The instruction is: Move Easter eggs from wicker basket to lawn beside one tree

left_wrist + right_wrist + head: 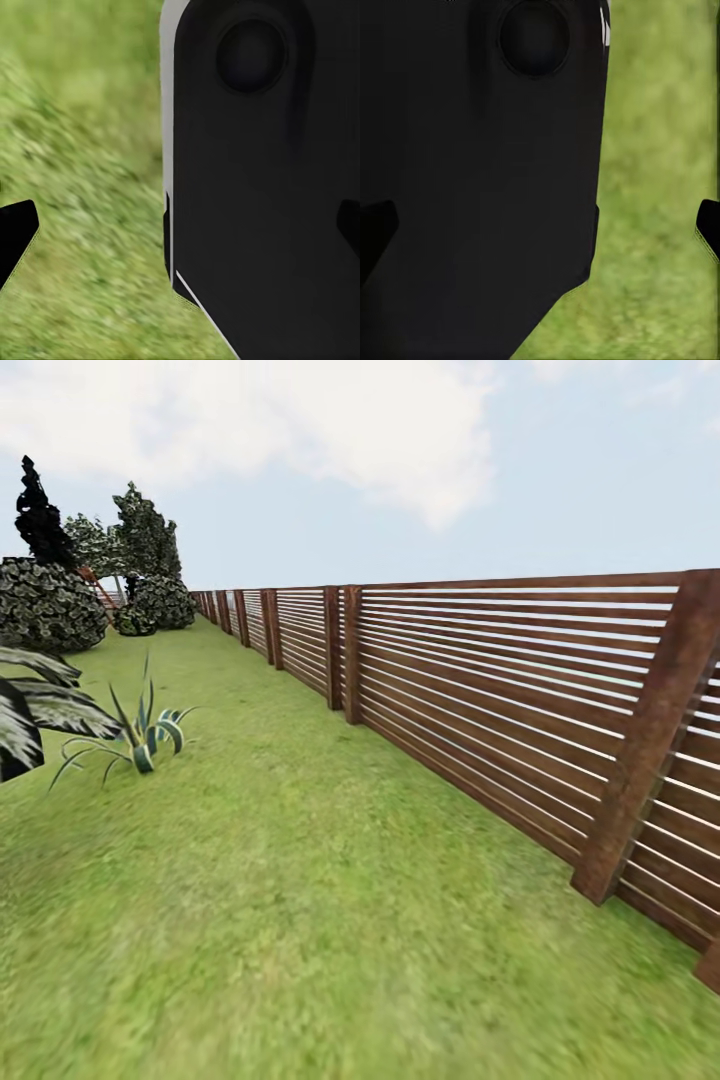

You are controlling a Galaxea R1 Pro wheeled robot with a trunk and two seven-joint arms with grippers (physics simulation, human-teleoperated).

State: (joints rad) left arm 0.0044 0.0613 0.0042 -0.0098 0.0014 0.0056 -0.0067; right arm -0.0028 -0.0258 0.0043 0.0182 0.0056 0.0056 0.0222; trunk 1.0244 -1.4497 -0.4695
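I'm driving over the lawn [300, 880] beside the slatted fence [520, 700], with bushes [50, 605] at its far end, while both arms sit tucked against the robot's dark body [262, 187] for travel, each end effector spread apart and carrying nothing.

Open lawn [300, 880] between fence [520, 710] and spiky plant [140, 735]
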